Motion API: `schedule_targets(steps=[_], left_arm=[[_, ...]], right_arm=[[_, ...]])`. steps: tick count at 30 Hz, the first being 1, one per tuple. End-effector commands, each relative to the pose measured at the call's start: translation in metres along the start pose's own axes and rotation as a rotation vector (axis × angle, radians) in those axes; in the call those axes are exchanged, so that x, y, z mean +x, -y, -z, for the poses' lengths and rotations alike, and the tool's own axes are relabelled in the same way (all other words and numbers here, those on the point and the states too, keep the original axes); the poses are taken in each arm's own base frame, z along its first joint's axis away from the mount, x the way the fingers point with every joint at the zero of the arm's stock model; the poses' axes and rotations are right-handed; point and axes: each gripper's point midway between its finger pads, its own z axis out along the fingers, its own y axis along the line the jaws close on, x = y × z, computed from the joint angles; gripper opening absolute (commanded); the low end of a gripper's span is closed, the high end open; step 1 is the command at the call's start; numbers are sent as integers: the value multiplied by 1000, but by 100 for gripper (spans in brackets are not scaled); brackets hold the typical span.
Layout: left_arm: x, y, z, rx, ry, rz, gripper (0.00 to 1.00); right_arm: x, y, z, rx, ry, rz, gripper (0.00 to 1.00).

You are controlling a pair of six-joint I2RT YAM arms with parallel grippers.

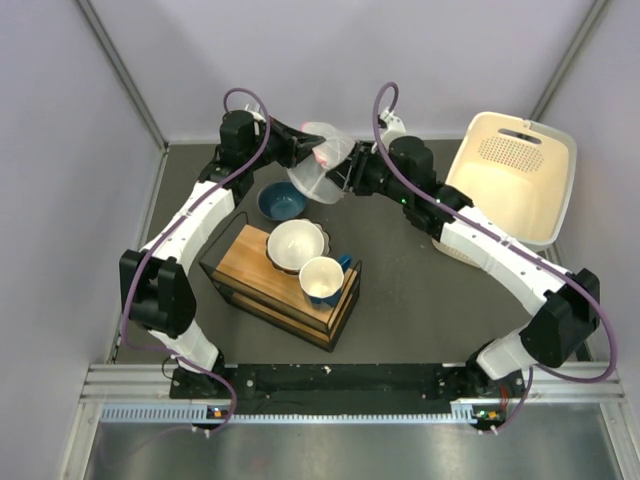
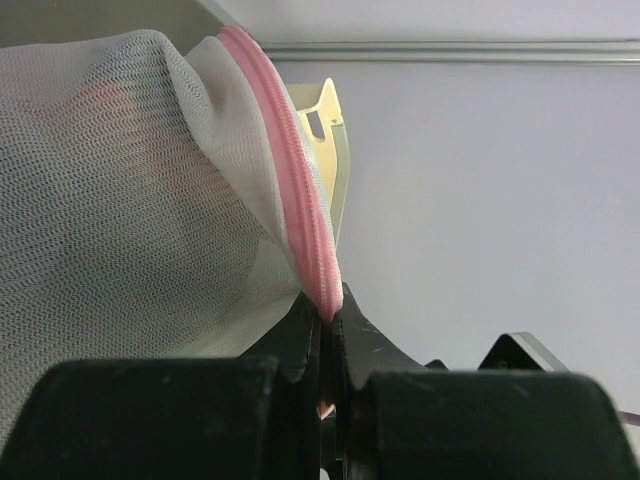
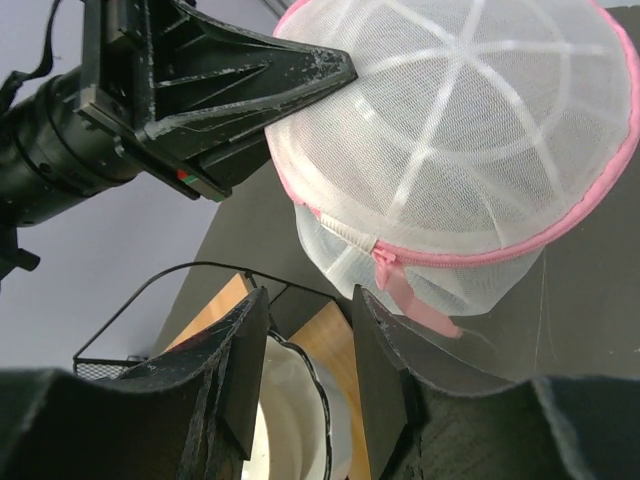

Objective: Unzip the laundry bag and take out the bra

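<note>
Light is bright, soft and even; the wire rack (image 1: 232,290) casts only faint shadow. Up close my left fingers (image 2: 372,350) go dark and blurred, while the mesh bag (image 3: 470,150) beyond my right fingers (image 3: 245,370) stays crisp. The metal sheet (image 1: 350,450) gleams mildly.

Translucent mesh laundry bag (image 3: 470,150) (pink zipper trim)
</note>
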Motion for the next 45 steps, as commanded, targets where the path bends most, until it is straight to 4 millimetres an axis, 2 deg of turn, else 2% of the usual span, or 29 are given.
schedule_targets(steps=[1, 14, 25, 36, 45], left_arm=[[-1, 49, 22, 125, 30, -74, 0], [0, 48, 23, 121, 29, -74, 0], [-1, 47, 23, 121, 32, -72, 0], [-1, 49, 24, 123, 35, -75, 0], [-1, 49, 25, 124, 35, -75, 0]], right_arm=[[3, -13, -7, -58, -3, -33, 40], [14, -2, -15, -20, -17, -51, 43], [12, 2, -19, -3, -12, -47, 44], [-3, -2, -28, -4, 17, -47, 45], [-12, 4, -26, 13, 45, -61, 37]])
